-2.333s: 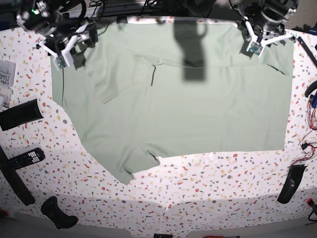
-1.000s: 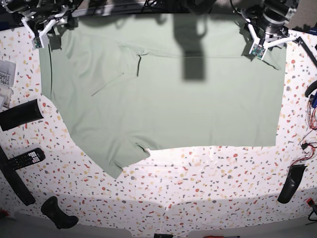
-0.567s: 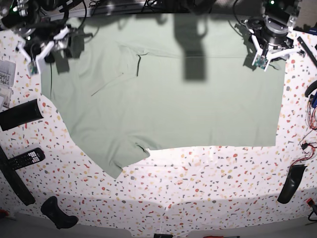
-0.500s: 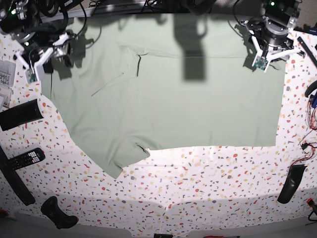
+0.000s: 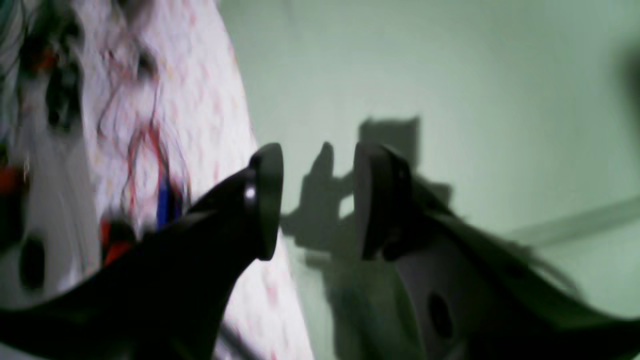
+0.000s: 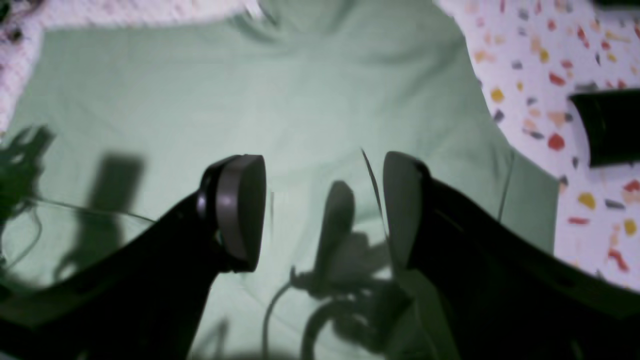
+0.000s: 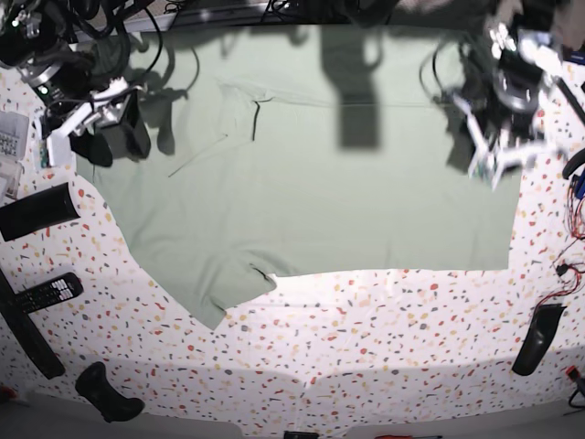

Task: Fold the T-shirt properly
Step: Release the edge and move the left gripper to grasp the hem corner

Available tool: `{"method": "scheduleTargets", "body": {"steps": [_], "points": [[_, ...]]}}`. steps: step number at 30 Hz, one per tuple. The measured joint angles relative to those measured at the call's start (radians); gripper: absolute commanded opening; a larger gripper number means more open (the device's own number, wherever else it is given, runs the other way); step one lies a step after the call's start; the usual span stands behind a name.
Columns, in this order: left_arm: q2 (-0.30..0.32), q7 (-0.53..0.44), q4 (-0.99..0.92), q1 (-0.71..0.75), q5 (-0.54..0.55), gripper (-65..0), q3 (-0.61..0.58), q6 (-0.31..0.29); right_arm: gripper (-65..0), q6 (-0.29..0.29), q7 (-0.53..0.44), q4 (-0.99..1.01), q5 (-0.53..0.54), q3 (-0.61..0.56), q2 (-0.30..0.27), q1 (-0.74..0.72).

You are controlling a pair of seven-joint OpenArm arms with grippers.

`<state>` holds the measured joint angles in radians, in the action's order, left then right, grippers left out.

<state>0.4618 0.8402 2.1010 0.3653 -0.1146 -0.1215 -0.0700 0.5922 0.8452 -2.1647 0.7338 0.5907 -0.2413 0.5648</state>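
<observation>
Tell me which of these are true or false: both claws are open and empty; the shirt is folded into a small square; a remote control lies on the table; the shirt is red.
1. Both claws are open and empty. True: the left gripper and right gripper show gaps with nothing between the jaws.
2. The shirt is a small folded square. False: the T-shirt lies spread wide.
3. A remote control lies on the table. True: the remote control lies beside the shirt.
4. The shirt is red. False: it is pale green.

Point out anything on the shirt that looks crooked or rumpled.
The T-shirt lies mostly flat, but its near-left sleeve juts out at a slant with a small crease, and a diagonal wrinkle crosses the cloth near the collar.
</observation>
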Motion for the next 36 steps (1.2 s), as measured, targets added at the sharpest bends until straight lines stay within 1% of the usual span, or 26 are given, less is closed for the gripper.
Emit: {"method": "scheduleTargets", "body": {"steps": [1, 3, 4, 5, 7, 8, 11, 13, 15, 16, 18, 20, 22, 24, 27, 29, 32, 35, 36], "points": [[-0.002, -0.001, -0.001, -0.053, 0.039, -43.5, -0.001, -0.023, -29.3, 0.014, 0.0, 0.0, -0.003, 0.0, -0.001, 0.0], [-0.005, -0.01, -0.021, -0.16, 0.089, -43.5, -0.003, -0.036, -29.3, 0.038, 0.002, 0.0, -0.003, 0.0, -0.001, 0.001], [-0.002, -0.039, -0.047, -0.207, 0.088, -43.5, -0.002, -0.037, -29.3, 0.044, 0.0, 0.0, -0.002, 0.0, 0.0, 0.001], [-0.002, -0.089, -0.082, -0.246, 0.084, -43.5, 0.0, -0.035, -29.3, 0.044, 0.002, 0.0, -0.003, 0.0, 0.0, 0.0], [-0.002, -0.189, -0.181, -0.311, 0.084, -43.5, 0.006, -0.032, -29.3, 0.045, 0.008, 0.0, -0.003, 0.0, 0.0, 0.0], [-0.002, -0.213, -0.246, -0.344, 0.085, -43.5, 0.005, -0.036, -29.3, 0.045, 0.016, 0.0, -0.003, 0.0, 0.001, 0.0], [-0.005, -0.207, -0.473, -0.466, 0.147, -43.4, 0.002, -0.04, -29.3, 0.045, 0.054, 0.0, -0.002, 0.0, 0.0, 0.0], [-0.003, -0.192, -0.623, -0.565, 0.218, -43.4, 0.005, -0.091, -29.3, 0.045, 0.058, 0.0, -0.003, 0.0, 0.0, 0.0], [-0.002, -0.202, -0.764, -0.664, 0.277, -43.4, 0.005, -0.142, -29.3, 0.045, 0.057, 0.0, -0.003, 0.0, 0.0, 0.0], [-0.003, -0.207, -0.833, -0.71, 0.303, -42.8, 0.004, -0.156, -29.3, 0.045, 0.061, 0.0, -0.003, 0.0, 0.001, 0.001], [-0.006, -0.18, -0.974, -0.806, 0.338, -42.8, 0.004, -0.201, -29.3, 0.045, 0.061, 0.0, -0.003, 0.0, 0.0, 0.0], [-0.005, -0.149, -1.127, -0.901, 0.379, -42.8, 0.005, -0.267, -29.3, 0.045, 0.065, 0.0, -0.003, 0.0, 0.0, 0.0], [-0.003, -0.143, -1.29, -0.984, 0.428, -42.8, 0.005, -0.314, -29.3, 0.045, 0.08, 0.0, -0.002, 0.0, 0.001, 0.0], [-0.002, -0.151, -1.458, -1.057, 0.454, -42.8, 0.006, -0.358, -29.3, 0.045, 0.092, 0.0, -0.003, 0.0, 0.002, 0.001], [0.002, -0.187, -1.67, -1.126, 0.494, -42.8, 0.006, -0.415, -29.3, 0.045, 0.095, 0.0, -0.003, 0.0, 0.001, 0.0], [0.013, -0.213, -1.754, -1.146, 0.525, -42.8, 0.006, -0.458, -29.3, 0.045, 0.095, 0.0, -0.003, 0.0, 0.003, 0.0], [0.051, -0.287, -1.791, -1.141, 0.529, -42.8, 0.006, -0.458, -29.3, 0.045, 0.095, 0.0, -0.003, 0.0, 0.003, 0.0], [0.101, -0.319, -1.794, -1.118, 0.545, -42.8, 0.006, -0.456, -29.3, 0.045, 0.095, 0.0, -0.003, 0.0, 0.003, 0.001], [0.115, -0.324, -1.794, -1.105, 0.574, -42.8, 0.006, -0.46, -29.3, 0.045, 0.095, 0.0, -0.003, 0.0, 0.003, 0.001]]}}
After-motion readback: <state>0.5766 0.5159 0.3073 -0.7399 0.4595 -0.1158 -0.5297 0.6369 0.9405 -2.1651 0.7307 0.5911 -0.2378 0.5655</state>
